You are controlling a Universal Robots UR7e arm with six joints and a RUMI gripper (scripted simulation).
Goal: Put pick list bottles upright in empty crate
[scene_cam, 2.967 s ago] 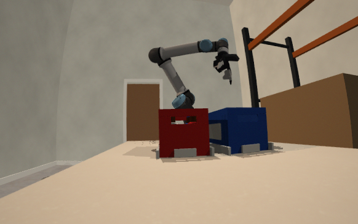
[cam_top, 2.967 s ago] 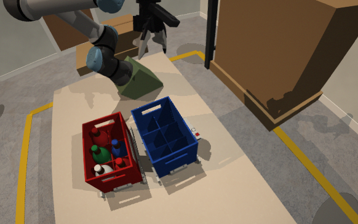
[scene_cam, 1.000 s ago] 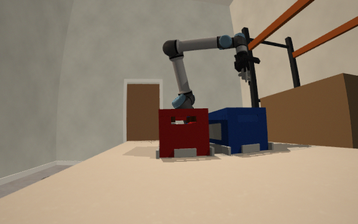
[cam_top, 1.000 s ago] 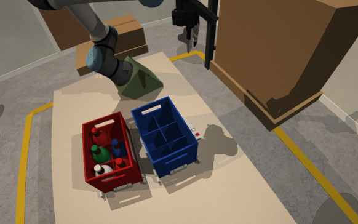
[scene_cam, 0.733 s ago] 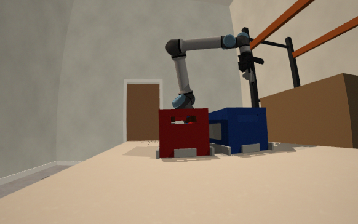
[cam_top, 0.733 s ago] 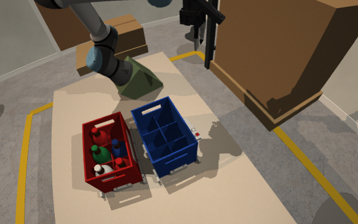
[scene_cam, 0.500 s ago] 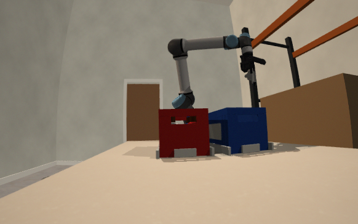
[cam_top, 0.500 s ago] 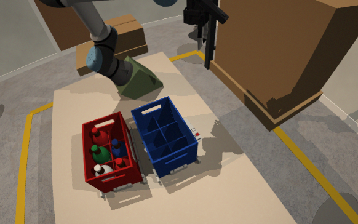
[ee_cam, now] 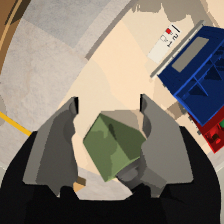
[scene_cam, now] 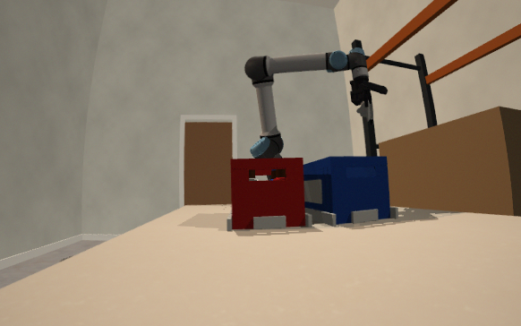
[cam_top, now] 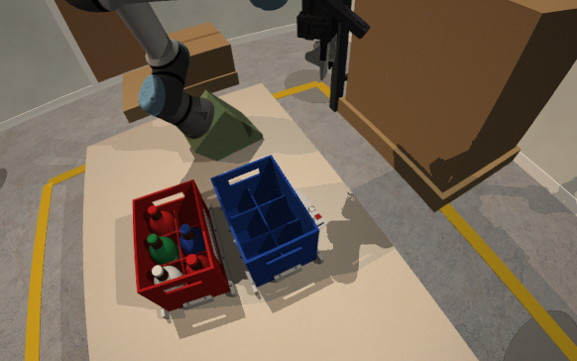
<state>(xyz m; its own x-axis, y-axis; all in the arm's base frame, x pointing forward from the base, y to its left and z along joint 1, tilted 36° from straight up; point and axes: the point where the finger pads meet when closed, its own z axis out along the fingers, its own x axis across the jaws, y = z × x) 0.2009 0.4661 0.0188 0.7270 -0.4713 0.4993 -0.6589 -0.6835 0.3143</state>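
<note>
In top view, bottles (cam_top: 163,249) stand in red crate (cam_top: 183,296) (scene_cam: 268,201) (ee_cam: 215,141); blue crate (cam_top: 286,263) (scene_cam: 361,193) (ee_cam: 172,80) has none. In exterior view, gripper (cam_top: 326,61) (scene_cam: 365,112) (ee_cam: 109,96) hangs high. In wrist view, its fingers are apart, nothing between; list (ee_cam: 164,44) is partly readable. I judge: reading step, next approach bottles.

Pick list (cam_top: 311,208) (ee_cam: 164,43), a pale strip on the bench (cam_top: 365,317) (scene_cam: 258,278) (ee_cam: 107,82) beside the blue crate (cam_top: 266,263) (scene_cam: 358,193) (ee_cam: 192,80); wrist view shows small dark marks that look like numerals, 1 and 2, near a red square and an outlined one; which numeral goes with which square, cannot tell; black bar at one end; top view too small to read.
</note>
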